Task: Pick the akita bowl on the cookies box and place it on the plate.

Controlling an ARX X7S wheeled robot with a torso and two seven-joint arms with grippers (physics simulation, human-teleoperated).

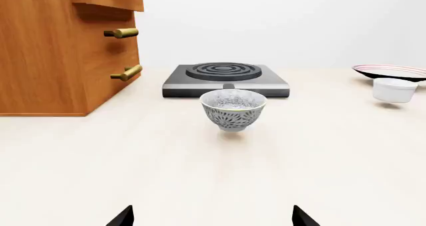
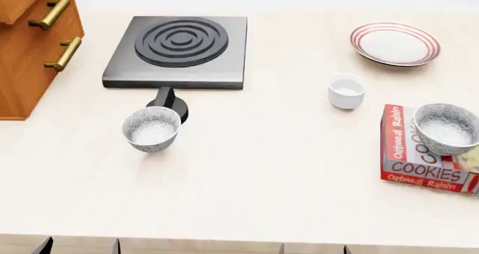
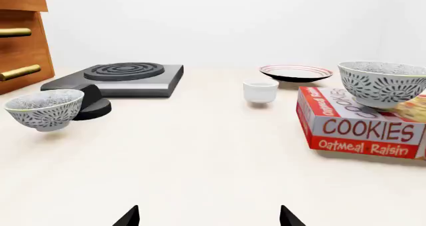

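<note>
The akita bowl (image 2: 447, 128), speckled grey and white, stands upright on the far end of the red-and-white cookies box (image 2: 408, 153) at the table's right edge. In the right wrist view the bowl (image 3: 381, 84) and box (image 3: 362, 128) lie ahead of the gripper and off to its right. The red-ringed plate (image 2: 394, 43) sits at the back right, beyond the box. My right gripper (image 3: 209, 217) is open and holds nothing, well short of the box. My left gripper (image 1: 213, 217) is also open, and faces a look-alike bowl (image 1: 233, 109).
A second speckled bowl (image 2: 152, 128) stands left of centre, in front of the stove's black knob (image 2: 168, 102). The dark stove (image 2: 179, 49) sits at the back. A small white cup (image 2: 346, 91) stands between plate and box. A wooden cabinet (image 2: 30, 41) with brass handles fills the left.
</note>
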